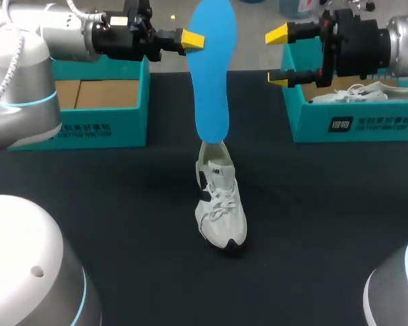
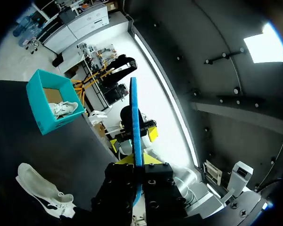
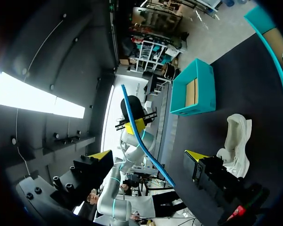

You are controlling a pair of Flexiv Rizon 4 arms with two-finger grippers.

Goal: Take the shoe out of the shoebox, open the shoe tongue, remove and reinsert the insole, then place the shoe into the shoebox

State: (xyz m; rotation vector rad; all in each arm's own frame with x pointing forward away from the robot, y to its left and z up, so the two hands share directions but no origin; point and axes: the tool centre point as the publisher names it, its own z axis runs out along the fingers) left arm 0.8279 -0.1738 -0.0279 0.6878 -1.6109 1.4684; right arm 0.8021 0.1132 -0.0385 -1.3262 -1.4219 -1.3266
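**Findings.** The left fingers (image 1: 192, 39) were found clamped on the upper part of the blue insole (image 1: 211, 75), one from each side. This was confirmed in the left wrist view, where the insole was seen edge-on between them. The insole was held nearer level than upright, its lower end in the air, well above the white shoe (image 1: 219, 204).

The shoe was standing on its sole on the tabletop (image 1: 122, 204), unheld. It was placed between the left shoebox (image 1: 102, 129), whose cardboard floor was showing, and the right shoebox (image 1: 367, 125), in which a second shoe (image 1: 357, 94) was lying. The right fingers (image 1: 277, 33) were spread wide with nothing held, raised beside the insole and apart from it.

**Assessment.** The step in hand was judged to be the insole work. For reinsertion, it was judged that the lower end should be steered under the tongue and along the shoe's floor toward the toe. The insole should be tilted forward rather than pushed straight down, since a soft insole gripped so far from its tip may be expected to buckle.

As the shoe was unrestrained, tipping or sliding was considered likely. Steadying of the heel by the right fingers was recommended before any downward load. Release was advised only once the heel end was seated flat.
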